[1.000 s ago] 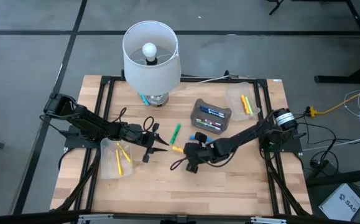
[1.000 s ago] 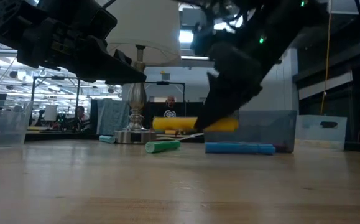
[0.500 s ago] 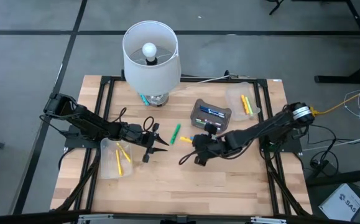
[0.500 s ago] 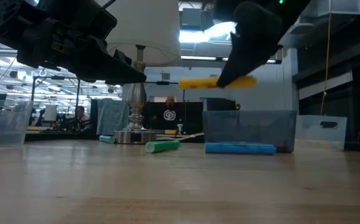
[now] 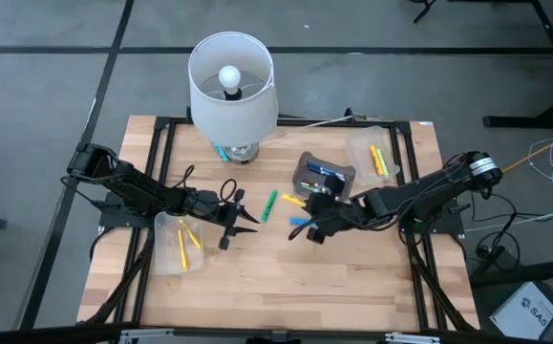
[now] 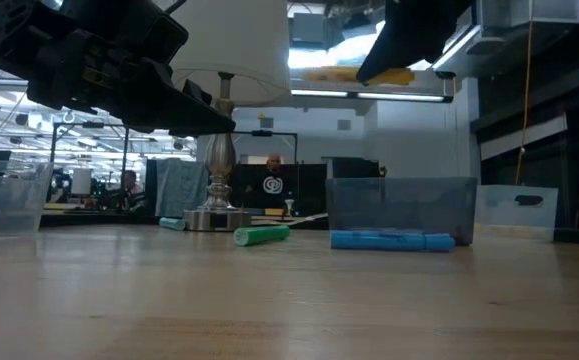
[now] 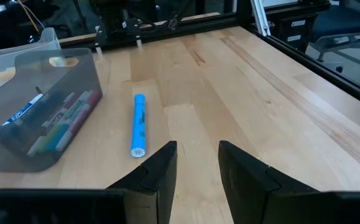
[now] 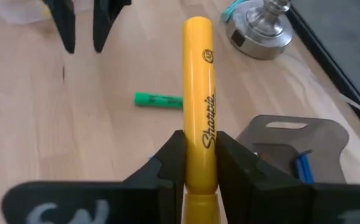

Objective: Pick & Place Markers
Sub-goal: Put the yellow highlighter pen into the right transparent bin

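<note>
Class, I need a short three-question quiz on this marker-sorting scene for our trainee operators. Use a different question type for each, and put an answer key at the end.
1. True or false: the right gripper is shut on the yellow marker.
2. Multiple choice: where does the blue marker lie? A) inside the grey bin B) on the table beside the grey bin C) under the lamp
3. Fill in: the left gripper hovers with its fingers ____ and holds nothing.

Key: 1 true. 2 B. 3 open.
</note>
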